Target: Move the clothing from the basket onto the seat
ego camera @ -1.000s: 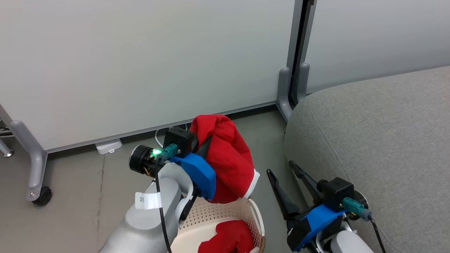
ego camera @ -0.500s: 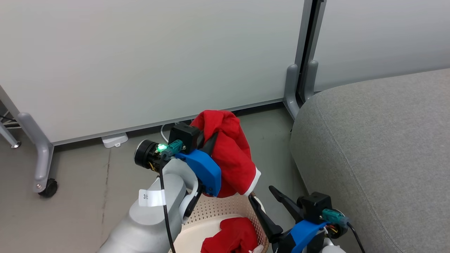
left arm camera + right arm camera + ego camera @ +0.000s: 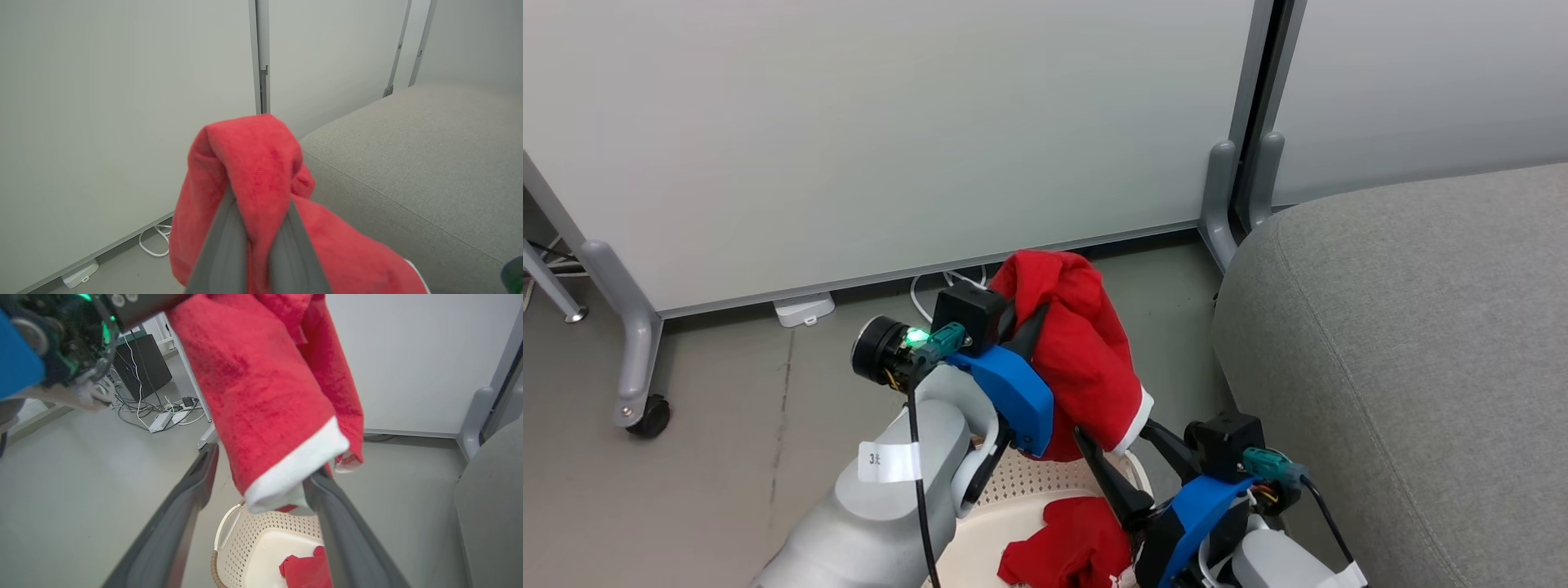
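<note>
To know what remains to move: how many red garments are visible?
2. One garment hangs from the shut left fingers, above the basket. The other garment lies inside the basket. More may be hidden under it.

We count two red garments, the upper garment [image 3: 1090,351] and the lower garment [image 3: 1068,549]. We count one basket [image 3: 1029,482], cream and perforated, and one grey seat [image 3: 1405,351]. Grippers come to two, the left gripper [image 3: 261,196] and the right gripper [image 3: 1112,429], and each has two dark fingers [image 3: 175,522], which makes four by our tally. Behind them we count two pale wall panels, the wide panel [image 3: 890,139] and the narrower panel [image 3: 1421,82]. We also count one caster wheel [image 3: 654,416] and one small white box [image 3: 803,309].
</note>
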`<state>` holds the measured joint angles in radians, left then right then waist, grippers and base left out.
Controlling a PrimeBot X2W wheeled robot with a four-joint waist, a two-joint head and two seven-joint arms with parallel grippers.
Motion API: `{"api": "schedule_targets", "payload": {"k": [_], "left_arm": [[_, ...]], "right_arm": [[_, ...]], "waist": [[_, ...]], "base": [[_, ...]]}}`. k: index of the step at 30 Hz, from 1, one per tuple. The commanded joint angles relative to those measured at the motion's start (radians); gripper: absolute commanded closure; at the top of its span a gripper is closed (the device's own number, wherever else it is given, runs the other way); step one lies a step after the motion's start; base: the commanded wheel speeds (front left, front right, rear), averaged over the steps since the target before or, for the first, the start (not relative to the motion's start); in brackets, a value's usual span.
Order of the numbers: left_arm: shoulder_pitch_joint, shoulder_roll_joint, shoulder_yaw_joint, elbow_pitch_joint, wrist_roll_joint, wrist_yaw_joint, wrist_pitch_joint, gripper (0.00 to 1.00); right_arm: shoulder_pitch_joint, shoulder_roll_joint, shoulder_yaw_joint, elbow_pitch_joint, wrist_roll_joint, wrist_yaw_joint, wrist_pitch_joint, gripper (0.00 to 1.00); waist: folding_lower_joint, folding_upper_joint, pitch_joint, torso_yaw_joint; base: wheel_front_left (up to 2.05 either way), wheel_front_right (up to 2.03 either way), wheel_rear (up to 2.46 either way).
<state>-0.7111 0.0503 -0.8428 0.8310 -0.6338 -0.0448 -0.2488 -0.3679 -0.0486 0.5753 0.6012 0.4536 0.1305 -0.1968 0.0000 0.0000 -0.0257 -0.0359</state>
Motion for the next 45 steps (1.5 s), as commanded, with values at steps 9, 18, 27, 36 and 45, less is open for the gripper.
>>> {"api": "schedule_targets", "payload": {"k": [9,18,27,36,45], "left_arm": [[-0.019,0.0,-0.037,-0.002,-0.028,0.009,-0.01,1.0],[-0.029,0.0,-0.058,0.016,-0.052,0.012,-0.01,1.0],[-0.024,0.0,-0.062,0.031,-0.061,0.011,-0.015,1.0],[-0.017,0.0,-0.064,0.042,-0.069,0.005,-0.017,1.0],[0.018,0.008,-0.046,0.016,-0.076,-0.001,-0.018,0.0]], "right_arm": [[-0.108,-0.003,0.072,0.067,0.032,0.0,-0.043,0.18],[-0.143,-0.003,0.088,0.103,0.012,0.0,-0.064,1.0],[-0.137,-0.003,0.089,0.101,-0.004,0.0,-0.069,1.0],[-0.124,-0.003,0.085,0.095,-0.012,0.0,-0.07,1.0],[-0.111,-0.003,0.054,0.066,-0.024,0.0,-0.07,1.0]], "waist": [[0.0,0.0,0.004,0.001],[0.0,0.0,-0.001,-0.007],[0.0,0.0,-0.004,-0.018],[0.0,0.0,-0.009,-0.025],[0.0,0.0,-0.012,-0.029]], "base": [[0.0,0.0,0.0],[0.0,0.0,0.0],[0.0,0.0,0.0],[0.0,0.0,0.0],[0.0,0.0,0.0]]}}
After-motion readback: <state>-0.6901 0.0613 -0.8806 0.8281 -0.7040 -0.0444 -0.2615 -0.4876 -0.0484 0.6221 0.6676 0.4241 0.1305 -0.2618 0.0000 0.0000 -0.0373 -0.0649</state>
